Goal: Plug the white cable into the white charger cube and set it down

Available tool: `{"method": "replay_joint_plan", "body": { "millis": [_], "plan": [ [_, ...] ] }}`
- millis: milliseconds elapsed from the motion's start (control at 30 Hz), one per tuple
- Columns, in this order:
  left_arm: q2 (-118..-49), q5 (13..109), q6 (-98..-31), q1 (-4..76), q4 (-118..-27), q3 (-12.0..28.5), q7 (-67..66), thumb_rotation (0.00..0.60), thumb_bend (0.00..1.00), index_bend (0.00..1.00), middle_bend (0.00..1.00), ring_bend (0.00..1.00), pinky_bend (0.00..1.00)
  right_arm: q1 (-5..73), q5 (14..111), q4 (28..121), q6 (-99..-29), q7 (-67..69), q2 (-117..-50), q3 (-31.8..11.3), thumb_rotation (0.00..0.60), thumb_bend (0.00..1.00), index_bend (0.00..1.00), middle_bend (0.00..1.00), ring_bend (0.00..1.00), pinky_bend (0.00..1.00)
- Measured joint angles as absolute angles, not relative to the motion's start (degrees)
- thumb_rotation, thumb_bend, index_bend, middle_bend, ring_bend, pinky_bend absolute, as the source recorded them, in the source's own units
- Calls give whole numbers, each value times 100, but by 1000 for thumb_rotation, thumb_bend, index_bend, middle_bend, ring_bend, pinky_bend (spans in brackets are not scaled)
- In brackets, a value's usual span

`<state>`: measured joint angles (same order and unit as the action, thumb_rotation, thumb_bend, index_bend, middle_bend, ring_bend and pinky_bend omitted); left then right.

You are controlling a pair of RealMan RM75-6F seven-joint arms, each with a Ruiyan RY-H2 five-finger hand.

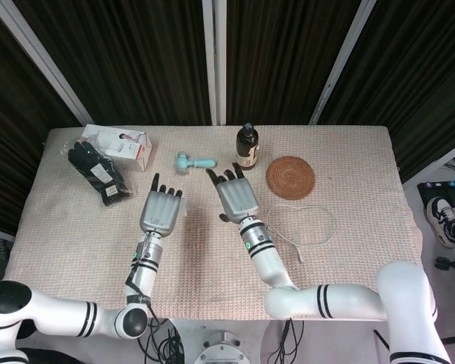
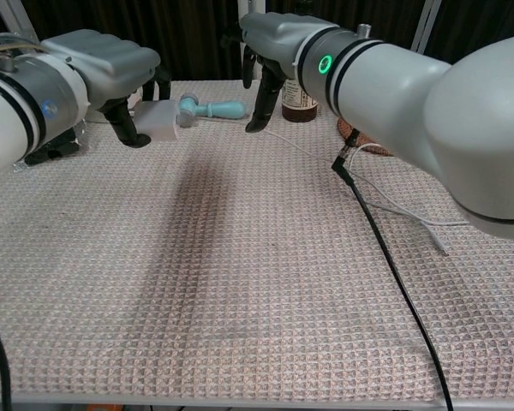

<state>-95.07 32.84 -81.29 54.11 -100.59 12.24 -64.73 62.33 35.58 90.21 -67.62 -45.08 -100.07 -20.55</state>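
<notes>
My left hand (image 1: 161,211) hovers low over the cloth at centre left, and the white charger cube (image 2: 159,120) sits between its thumb and fingers, held above the cloth. In the head view only a white corner of the cube (image 1: 183,210) shows beside the hand. My right hand (image 1: 237,196) is a hand's width to the right, fingers spread, with nothing in it. The white cable (image 1: 309,227) lies looped on the cloth to its right. In the chest view the cable runs from the cube under the right thumb and off to the right.
A teal handled tool (image 1: 195,161), a brown bottle (image 1: 247,148) and a round woven coaster (image 1: 290,177) stand behind the hands. A white box (image 1: 120,145) and a black bag (image 1: 97,173) lie at the back left. A black lead (image 2: 385,257) crosses the cloth.
</notes>
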Motion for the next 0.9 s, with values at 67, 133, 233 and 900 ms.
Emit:
{"method": "replay_joint_plan", "body": {
  "millis": [67, 133, 233, 900],
  "plan": [
    [-9483, 3251, -7939, 5335, -9918, 1144, -6322, 600, 344, 413, 439, 249, 57, 6086, 3695, 9295, -6847, -4485, -9739, -1968, 600, 28, 89, 307, 153, 0],
    [-9477, 3210, -7773, 5281, -9793, 1081, -6218, 600, 342, 392, 420, 226, 56, 5890, 3856, 9594, -6937, -4432, -9399, -1859, 600, 28, 87, 304, 151, 0],
    [-9470, 3081, -7473, 5229, -9656, 1009, -6107, 600, 338, 319, 348, 154, 52, 5580, 4065, 9934, -7020, -4270, -8921, -1699, 600, 28, 77, 296, 146, 0],
    [-7563, 5254, -7885, 3678, -10074, 547, -3298, 600, 228, 196, 249, 86, 8, 3270, 6571, 10675, -7809, -1693, -6535, -504, 600, 95, 85, 204, 59, 0]
  ]
}}
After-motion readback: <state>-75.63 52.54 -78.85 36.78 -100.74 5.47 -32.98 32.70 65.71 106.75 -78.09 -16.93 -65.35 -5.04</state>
